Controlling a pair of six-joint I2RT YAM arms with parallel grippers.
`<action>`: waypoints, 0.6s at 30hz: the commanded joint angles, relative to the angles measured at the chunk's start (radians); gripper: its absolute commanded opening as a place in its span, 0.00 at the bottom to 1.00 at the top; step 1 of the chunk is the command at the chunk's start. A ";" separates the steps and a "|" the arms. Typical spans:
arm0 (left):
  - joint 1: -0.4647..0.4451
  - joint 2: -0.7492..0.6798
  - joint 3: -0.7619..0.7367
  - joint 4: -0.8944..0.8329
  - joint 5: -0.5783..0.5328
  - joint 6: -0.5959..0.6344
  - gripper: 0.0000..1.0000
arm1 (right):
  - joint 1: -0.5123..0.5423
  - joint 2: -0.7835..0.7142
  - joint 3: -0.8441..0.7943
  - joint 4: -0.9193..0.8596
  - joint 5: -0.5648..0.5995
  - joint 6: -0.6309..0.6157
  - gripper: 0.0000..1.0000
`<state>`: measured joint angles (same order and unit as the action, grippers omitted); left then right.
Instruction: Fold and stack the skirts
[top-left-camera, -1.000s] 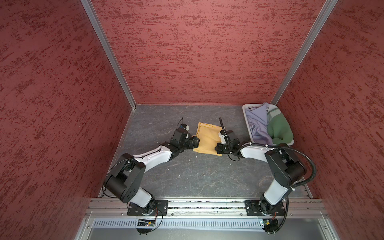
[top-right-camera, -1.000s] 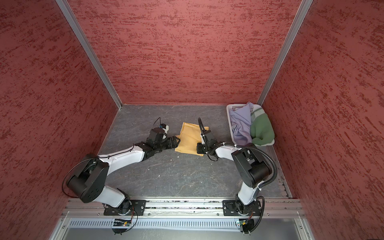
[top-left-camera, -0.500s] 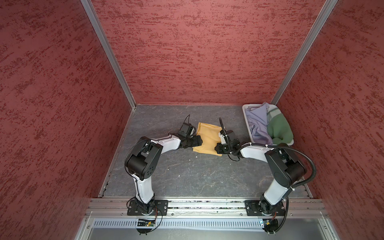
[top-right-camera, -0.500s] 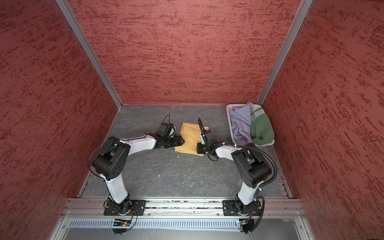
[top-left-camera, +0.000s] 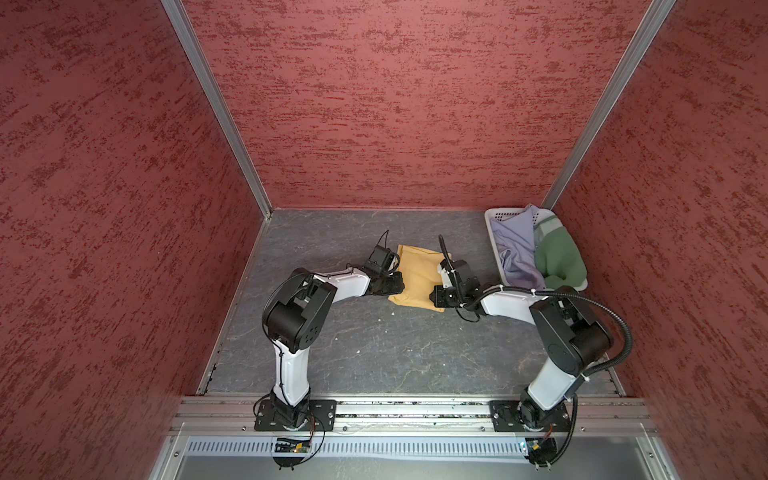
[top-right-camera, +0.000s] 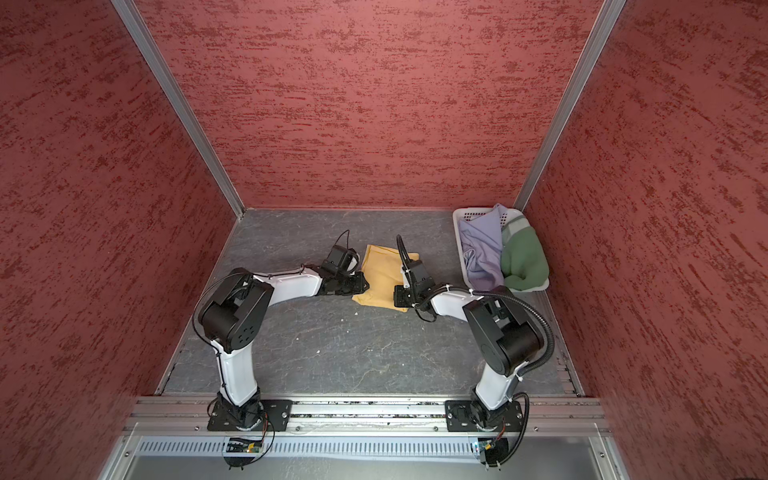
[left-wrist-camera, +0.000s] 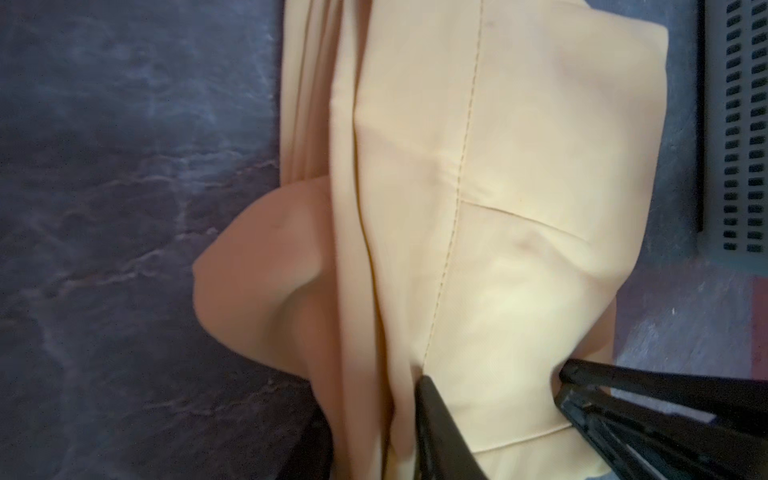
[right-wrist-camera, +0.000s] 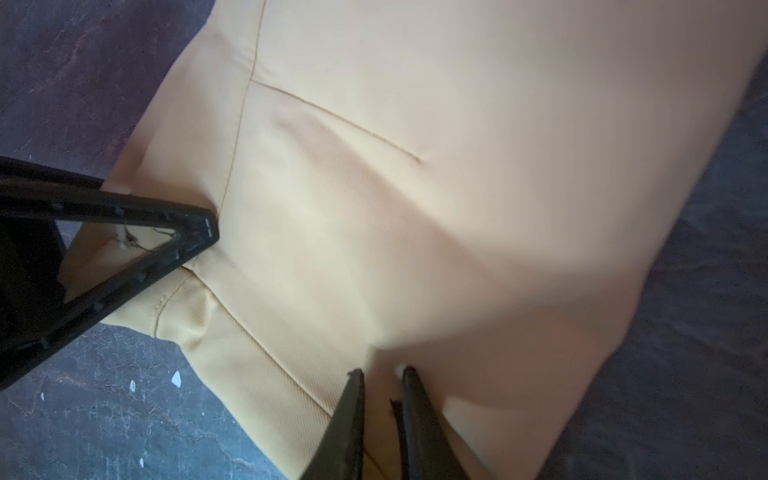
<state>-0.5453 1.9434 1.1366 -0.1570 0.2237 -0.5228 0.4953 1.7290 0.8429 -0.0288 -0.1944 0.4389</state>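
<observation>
The mustard yellow skirt (top-left-camera: 417, 274) (top-right-camera: 380, 274) lies folded mid-table. My left gripper (top-left-camera: 397, 286) (left-wrist-camera: 374, 436) is at its left near edge, shut on a bunched fold of the cloth. My right gripper (top-left-camera: 435, 293) (right-wrist-camera: 382, 411) is at the near right corner, its fingers (right-wrist-camera: 353, 415) pinching the yellow fabric. In the right wrist view the left gripper's finger (right-wrist-camera: 137, 249) presses the cloth beside a seam. The lavender-grey skirt (top-left-camera: 515, 249) and the dark green skirt (top-left-camera: 559, 259) lie crumpled in the basket.
A white perforated basket (top-left-camera: 494, 216) (top-right-camera: 460, 216) stands at the back right corner; its wall (left-wrist-camera: 744, 124) shows in the left wrist view. Red walls enclose the grey table (top-left-camera: 374, 349) on three sides. Both arm bases sit on the front rail.
The left arm's elbow has swung up and inward while its gripper slid onto the skirt's left edge and closed on the cloth. The right arm has kept its hold and place.
</observation>
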 joint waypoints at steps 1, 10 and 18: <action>0.003 0.036 0.015 -0.027 -0.028 0.009 0.11 | -0.002 0.007 0.004 -0.016 0.012 -0.008 0.22; 0.101 0.000 0.046 -0.105 -0.093 0.056 0.00 | -0.003 -0.097 0.125 -0.083 0.007 -0.065 0.51; 0.237 -0.042 0.147 -0.277 -0.178 0.163 0.00 | -0.006 -0.153 0.240 -0.176 0.069 -0.143 0.63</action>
<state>-0.3450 1.9415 1.2430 -0.3428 0.1131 -0.4282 0.4946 1.6039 1.0554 -0.1490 -0.1772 0.3439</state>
